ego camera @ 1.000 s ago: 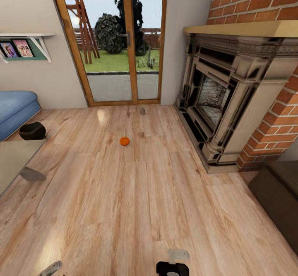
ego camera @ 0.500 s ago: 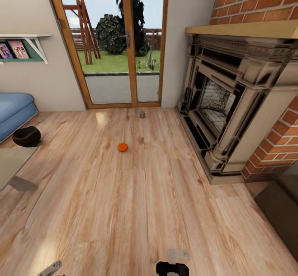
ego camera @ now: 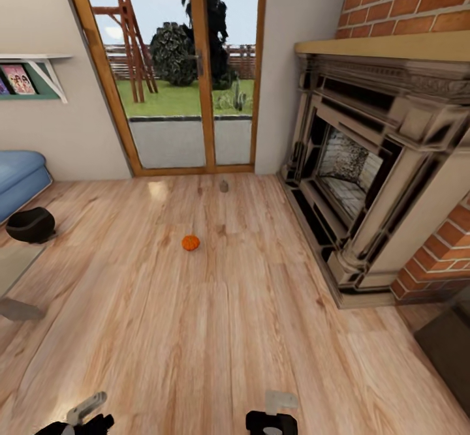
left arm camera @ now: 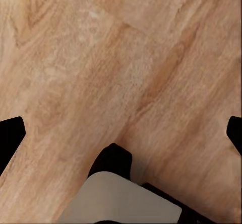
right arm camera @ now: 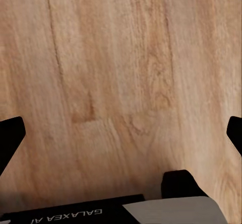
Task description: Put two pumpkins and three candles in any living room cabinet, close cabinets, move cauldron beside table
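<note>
One orange pumpkin [ego camera: 190, 242] lies on the wooden floor in the middle of the room. Beyond it, near the glass door, stands a small pale candle [ego camera: 224, 186]. The black cauldron [ego camera: 29, 225] sits on the floor at the far left, just behind a corner of the glossy grey table [ego camera: 9, 263]. A dark-brown cabinet [ego camera: 449, 342] edge shows at the lower right. My left gripper [ego camera: 83, 414] and right gripper [ego camera: 274, 413] hang low at the bottom edge, far from all of these. In the wrist views the left gripper [left arm camera: 121, 133] and right gripper [right arm camera: 121, 133] are open over bare floor.
A large stone fireplace [ego camera: 365, 180] with a brick surround takes up the right side. A glass door [ego camera: 183, 70] to the garden is straight ahead. A blue sofa [ego camera: 18, 175] and a wall shelf [ego camera: 26, 73] are at the left.
The whole view has shifted: the camera has moved forward, so pumpkin, candle and cauldron sit lower and further left. More of my left arm shows at the bottom.
</note>
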You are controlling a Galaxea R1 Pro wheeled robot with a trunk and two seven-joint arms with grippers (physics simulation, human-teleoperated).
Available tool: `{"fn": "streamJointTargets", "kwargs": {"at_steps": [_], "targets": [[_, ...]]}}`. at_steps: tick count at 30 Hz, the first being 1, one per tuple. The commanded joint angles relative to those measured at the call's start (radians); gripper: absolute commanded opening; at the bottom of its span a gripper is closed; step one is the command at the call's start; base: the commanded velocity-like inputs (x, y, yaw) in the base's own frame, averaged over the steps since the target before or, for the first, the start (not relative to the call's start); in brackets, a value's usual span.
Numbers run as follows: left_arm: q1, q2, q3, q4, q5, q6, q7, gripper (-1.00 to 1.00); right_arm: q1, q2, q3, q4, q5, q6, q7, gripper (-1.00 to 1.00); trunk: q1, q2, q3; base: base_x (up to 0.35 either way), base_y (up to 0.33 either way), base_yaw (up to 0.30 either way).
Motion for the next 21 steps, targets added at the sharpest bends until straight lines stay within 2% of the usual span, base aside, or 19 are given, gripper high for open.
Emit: {"fn": "streamJointTargets", "kwargs": {"at_steps": [1, 4, 5, 7, 9, 11, 14, 18, 21], "targets": [[0.0, 0.0, 0.0, -0.024, -0.001, 0.023, 0.0, 1.0, -0.001, 0.0, -0.001, -0.001, -0.001, 0.003, 0.0, 1.0, 0.0, 0.0, 0.0, 0.326, 0.0, 0.0], [-0.003, 0.001, 0.003, -0.141, 0.0, 0.136, 0.003, 1.0, -0.023, 0.0, -0.006, -0.034, -0.005, 0.064, -0.001, 1.0, 0.0, 0.0, 0.0, 0.326, 0.0, 0.0], [-0.003, 0.001, 0.004, -0.158, 0.0, 0.152, 0.003, 1.0, -0.032, 0.0, -0.007, -0.047, -0.005, 0.082, -0.002, 1.0, 0.0, 0.0, 0.0, 0.327, 0.0, 0.0], [-0.007, 0.004, 0.005, -0.234, 0.002, 0.222, 0.005, 1.0, -0.082, 0.0, -0.02, -0.115, -0.009, 0.174, -0.009, 1.0, 0.0, 0.0, 0.0, 0.326, 0.0, 0.0], [-0.009, 0.008, 0.006, -0.287, 0.002, 0.279, 0.007, 1.0, -0.114, 0.0, -0.047, -0.168, -0.011, 0.248, -0.025, 1.0, 0.0, 0.0, 0.0, 0.326, 0.0, 0.0], [-0.016, 0.01, 0.006, -0.347, 0.004, 0.334, 0.007, 1.0, -0.14, 0.0, -0.1, -0.224, -0.009, 0.327, -0.061, 1.0, 0.0, 0.0, 0.0, 0.318, 0.0, 0.0], [-0.022, 0.011, 0.007, -0.394, 0.003, 0.365, 0.007, 1.0, -0.171, 0.0, -0.141, -0.292, -0.003, 0.387, -0.115, 1.0, 0.0, 0.0, 0.0, 0.309, 0.0, 0.0], [-0.025, 0.014, 0.008, -0.417, 0.005, 0.381, 0.006, 1.0, -0.199, 0.0, -0.157, -0.387, -0.001, 0.48, -0.18, 1.0, 0.0, 0.0, 0.0, 0.303, 0.0, 0.0], [-0.026, 0.017, 0.01, -0.427, 0.008, 0.403, 0.007, 1.0, -0.204, 0.0, -0.16, -0.412, 0.0, 0.506, -0.196, 1.0, 0.0, 0.0, 0.0, 0.299, 0.0, 0.0]]}}
